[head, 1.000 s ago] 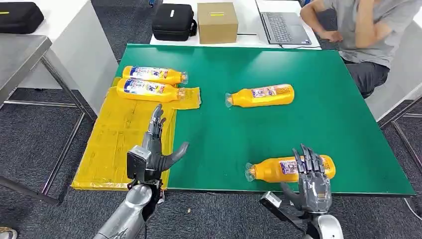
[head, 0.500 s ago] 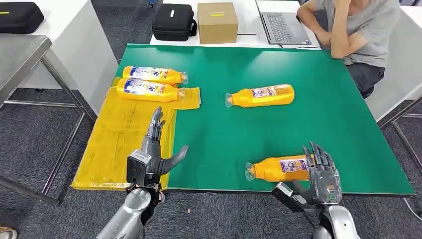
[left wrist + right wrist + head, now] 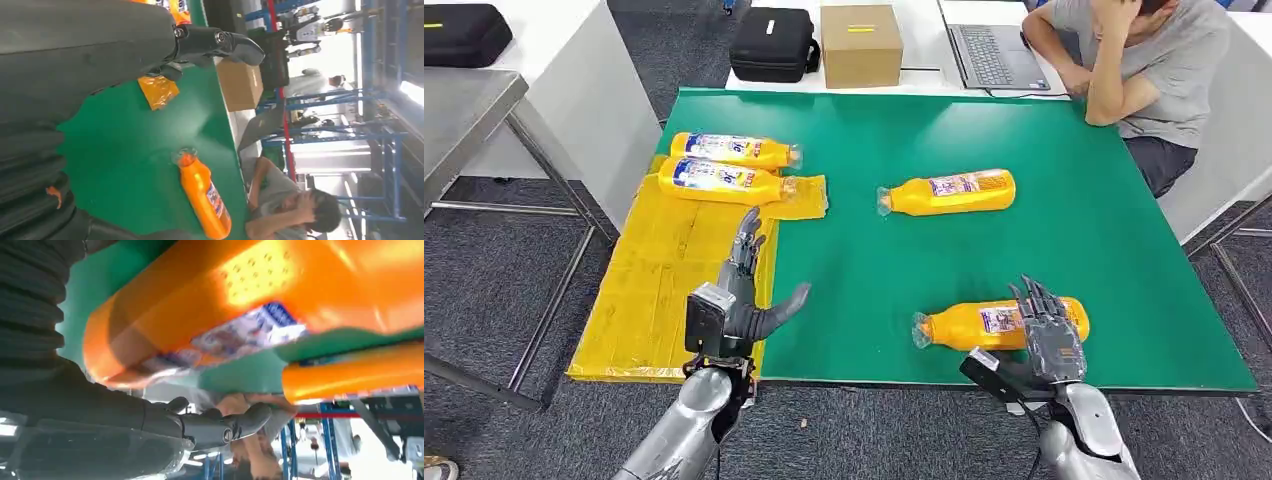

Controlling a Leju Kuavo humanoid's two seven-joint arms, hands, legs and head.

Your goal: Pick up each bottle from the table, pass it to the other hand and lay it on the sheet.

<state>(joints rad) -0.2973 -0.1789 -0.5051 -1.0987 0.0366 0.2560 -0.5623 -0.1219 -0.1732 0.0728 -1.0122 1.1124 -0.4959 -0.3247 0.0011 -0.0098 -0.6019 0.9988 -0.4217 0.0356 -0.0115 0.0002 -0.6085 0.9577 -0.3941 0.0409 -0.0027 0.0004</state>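
Right hand closing in on the near bottle

Over the last second the right hand (image 3: 1046, 335) has slid back in over the near orange bottle (image 3: 984, 326), fingers apart and draped on its label end, not clamped yet. That bottle also shifted slightly. Left hand (image 3: 742, 290) is spread wide, holding nothing, hovering at the yellow sheet (image 3: 664, 270) edge. Two bottles (image 3: 724, 167) already lie there, so I'd guess a grasp comes next.

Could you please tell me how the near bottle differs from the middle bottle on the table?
The near bottle lies by the table's front edge, with the right hand at its base end; the middle bottle lies farther back, with no hand near. The near bottle's base is partly hidden; the middle bottle shows whole. Both are orange, lie on bare green, caps pointing left.
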